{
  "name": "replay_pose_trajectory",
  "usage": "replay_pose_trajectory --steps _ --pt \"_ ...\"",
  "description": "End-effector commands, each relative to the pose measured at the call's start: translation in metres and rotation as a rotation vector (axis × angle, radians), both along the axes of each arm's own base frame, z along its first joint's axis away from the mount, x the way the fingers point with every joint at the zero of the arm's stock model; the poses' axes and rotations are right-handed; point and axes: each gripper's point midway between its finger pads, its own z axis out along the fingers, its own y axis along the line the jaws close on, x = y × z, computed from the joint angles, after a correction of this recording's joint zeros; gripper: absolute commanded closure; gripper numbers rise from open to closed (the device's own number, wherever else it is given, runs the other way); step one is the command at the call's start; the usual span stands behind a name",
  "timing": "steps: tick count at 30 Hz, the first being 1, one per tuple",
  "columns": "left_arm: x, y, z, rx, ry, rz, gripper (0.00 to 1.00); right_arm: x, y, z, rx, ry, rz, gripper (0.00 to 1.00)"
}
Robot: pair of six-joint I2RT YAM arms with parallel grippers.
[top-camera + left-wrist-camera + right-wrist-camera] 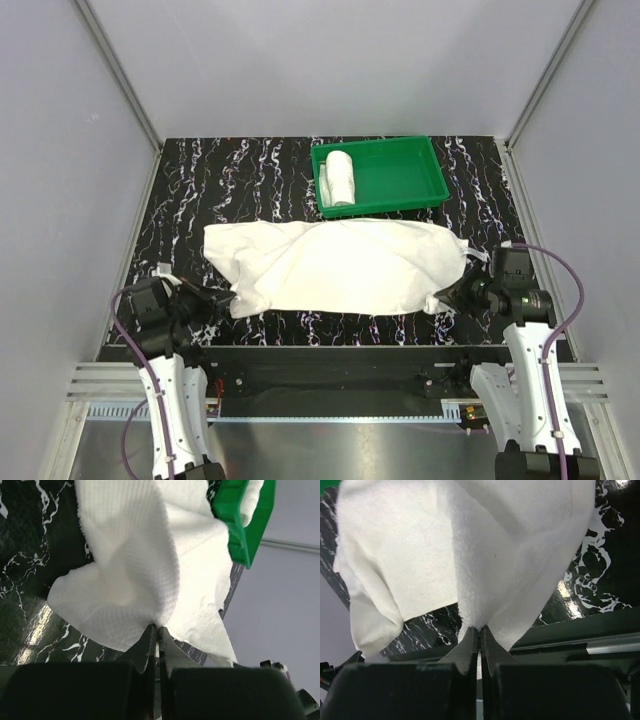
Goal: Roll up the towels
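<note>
A long white towel (340,268) lies stretched across the black marbled table, left to right. My left gripper (228,297) is shut on its near left corner; in the left wrist view the cloth (130,565) bunches into the closed fingertips (158,628). At the near right corner my right gripper (447,297) pinches the same towel (470,545), its jaws (480,628) pressed together on a fold. A smaller white towel (340,177) sits rolled up in the green tray (400,175).
The green tray stands just behind the long towel, right of centre; its rim (242,525) shows in the left wrist view. Grey walls close in both sides and the back. A black rail (330,355) runs along the table's near edge.
</note>
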Motion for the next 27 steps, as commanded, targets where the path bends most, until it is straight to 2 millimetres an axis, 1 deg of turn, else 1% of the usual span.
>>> replay_pose_trajectory --steps 1,2,3,4,5,6,7,8,9,10,11,12,13,14,15,16,17,18,19,20,21,22,23,24,25,26,27 --pt "0.01 0.0 0.005 0.053 -0.104 -0.04 1.0 -0.004 0.007 -0.022 0.039 0.048 0.014 1.0" --pt "0.009 0.002 0.004 0.077 -0.096 -0.036 1.0 -0.003 0.007 -0.025 0.039 0.056 0.023 1.0" --pt "0.008 0.0 -0.002 0.072 -0.059 -0.053 1.0 -0.003 0.009 -0.033 0.049 0.097 0.036 1.0" --pt "0.008 0.003 -0.007 0.095 -0.021 -0.042 1.0 -0.003 0.013 -0.036 0.063 0.115 0.063 1.0" --pt "-0.001 -0.001 -0.015 0.096 0.081 -0.075 1.0 -0.005 0.017 -0.038 0.086 0.142 0.086 1.0" --pt "-0.004 0.005 -0.024 0.159 0.136 -0.082 1.0 -0.009 0.021 -0.043 0.094 0.186 0.113 1.0" --pt "-0.008 0.006 -0.029 0.187 0.187 -0.103 1.0 -0.012 0.025 -0.044 0.099 0.2 0.132 1.0" --pt "-0.014 0.006 -0.033 0.213 0.253 -0.146 1.0 -0.014 0.026 -0.045 0.084 0.209 0.144 0.99" --pt "-0.015 0.008 -0.035 0.227 0.283 -0.154 0.99 -0.017 0.031 -0.041 0.067 0.206 0.175 0.93" --pt "-0.012 0.01 -0.026 0.239 0.278 -0.158 0.99 -0.021 0.028 -0.042 0.02 0.222 0.174 0.7" --pt "-0.015 0.01 -0.025 0.242 0.311 -0.174 0.96 -0.022 0.028 -0.039 -0.002 0.225 0.184 0.57" --pt "-0.013 0.012 -0.017 0.253 0.3 -0.175 0.86 -0.018 0.029 -0.027 -0.022 0.209 0.194 0.48" --pt "-0.009 0.014 -0.009 0.268 0.279 -0.172 0.8 -0.022 0.029 -0.023 -0.056 0.223 0.217 0.36" --pt "0.0 0.018 0.011 0.3 0.214 -0.152 0.73 -0.02 0.029 -0.016 -0.072 0.211 0.226 0.22" --pt "0.006 0.027 0.021 0.346 0.186 -0.111 0.51 -0.01 0.027 0.001 -0.092 0.169 0.227 0.01" --pt "0.016 0.033 0.043 0.379 0.118 -0.082 0.42 -0.006 0.016 0.005 -0.161 0.161 0.21 0.01" --pt "0.026 0.038 0.056 0.408 0.068 -0.056 0.36 0.002 0.011 0.014 -0.194 0.131 0.196 0.0" --pt "0.033 0.046 0.066 0.442 0.044 -0.019 0.3 0.017 0.008 0.03 -0.222 0.077 0.188 0.0" --pt "0.042 0.049 0.081 0.453 0.0 -0.004 0.25 0.035 0.004 0.038 -0.25 0.023 0.166 0.0" --pt "0.058 0.051 0.086 0.447 -0.023 0.003 0.25 0.047 0.006 0.043 -0.252 -0.006 0.167 0.0" --pt "0.067 0.046 0.09 0.422 -0.043 -0.017 0.25 0.066 0.01 0.044 -0.254 -0.004 0.177 0.0" --pt "0.077 0.044 0.093 0.403 -0.053 -0.027 0.25 0.086 0.02 0.049 -0.221 -0.042 0.195 0.0" --pt "0.097 0.042 0.09 0.382 -0.059 -0.045 0.25 0.1 0.027 0.048 -0.199 -0.048 0.212 0.0" --pt "0.106 0.036 0.089 0.348 -0.063 -0.068 0.25 0.131 0.037 0.043 -0.174 -0.056 0.23 0.0" --pt "0.116 0.038 0.092 0.346 -0.069 -0.064 0.26 0.144 0.048 0.042 -0.133 -0.058 0.265 0.0" --pt "0.134 0.039 0.089 0.347 -0.079 -0.061 0.26 0.159 0.053 0.04 -0.123 -0.061 0.279 0.0" --pt "0.144 0.04 0.091 0.348 -0.102 -0.055 0.27 0.186 0.058 0.033 -0.125 -0.057 0.289 0.0"
